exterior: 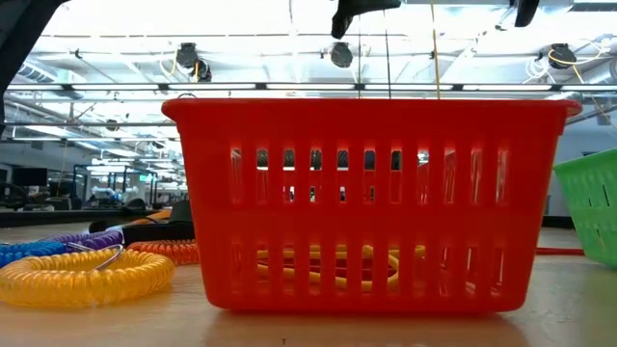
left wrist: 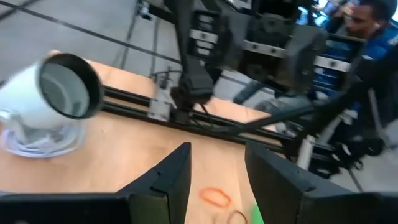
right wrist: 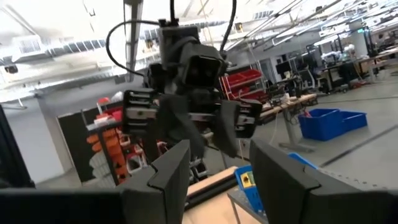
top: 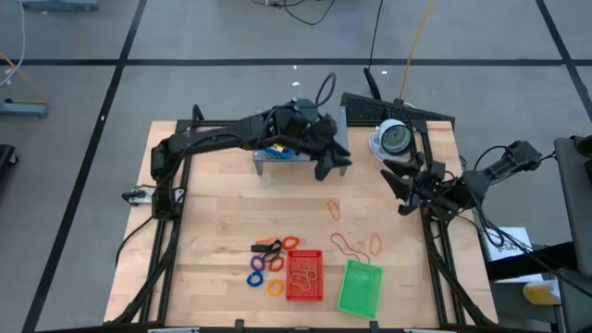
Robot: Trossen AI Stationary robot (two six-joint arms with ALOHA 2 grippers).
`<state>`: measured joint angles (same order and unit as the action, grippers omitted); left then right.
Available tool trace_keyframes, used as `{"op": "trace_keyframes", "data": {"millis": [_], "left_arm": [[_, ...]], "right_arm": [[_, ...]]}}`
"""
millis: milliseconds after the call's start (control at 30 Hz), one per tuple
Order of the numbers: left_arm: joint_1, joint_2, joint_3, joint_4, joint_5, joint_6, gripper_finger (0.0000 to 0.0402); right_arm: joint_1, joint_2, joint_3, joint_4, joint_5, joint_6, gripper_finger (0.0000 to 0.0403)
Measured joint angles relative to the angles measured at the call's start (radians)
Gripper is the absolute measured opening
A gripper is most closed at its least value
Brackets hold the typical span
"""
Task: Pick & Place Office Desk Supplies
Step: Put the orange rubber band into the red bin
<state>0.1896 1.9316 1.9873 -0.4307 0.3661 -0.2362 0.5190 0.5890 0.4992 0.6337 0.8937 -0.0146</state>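
Note:
My left gripper (top: 335,166) hangs open above the table's far middle, just past the grey shelf (top: 298,157), and nothing is between its fingers (left wrist: 168,186). My right gripper (top: 404,190) waits open at the right edge, raised off the table. A red tray (top: 304,275) and a green tray (top: 360,287) stand near the front edge, and the red one has yellowish bands (exterior: 318,265) inside. Coiled rings (top: 268,264) in orange, purple, blue and yellow lie left of the red tray. Thin reddish rubber bands (top: 333,209) (top: 348,245) lie loose on the wood.
A round white-and-grey device (top: 392,139) stands at the far right, close to both grippers. Something blue and yellow (top: 276,149) lies on the shelf under my left arm. A person (left wrist: 367,37) is behind the table's right side. Bare wood lies between the shelf and the trays.

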Motion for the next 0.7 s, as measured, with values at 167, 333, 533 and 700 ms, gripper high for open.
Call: {"op": "trace_keyframes", "data": {"millis": [167,333,533,700], "left_arm": [[-0.03,0.0,0.0,-0.062,0.028,0.063,0.0156],[-0.025,0.0,0.0,-0.058,0.181,0.105,0.0156],[-0.02,0.0,0.0,-0.064,0.269,0.194,0.0156],[-0.032,0.0,0.0,-0.104,0.352,0.28,0.0156]], "right_arm": [[0.0,0.02,0.0,-0.015,0.001,0.001,0.0155],[0.0,0.035,0.0,-0.047,0.002,0.003,0.0155],[0.0,0.035,0.0,-0.101,-0.003,0.004,0.0155],[0.0,0.034,0.0,-0.148,-0.007,0.003,0.0155]]}}
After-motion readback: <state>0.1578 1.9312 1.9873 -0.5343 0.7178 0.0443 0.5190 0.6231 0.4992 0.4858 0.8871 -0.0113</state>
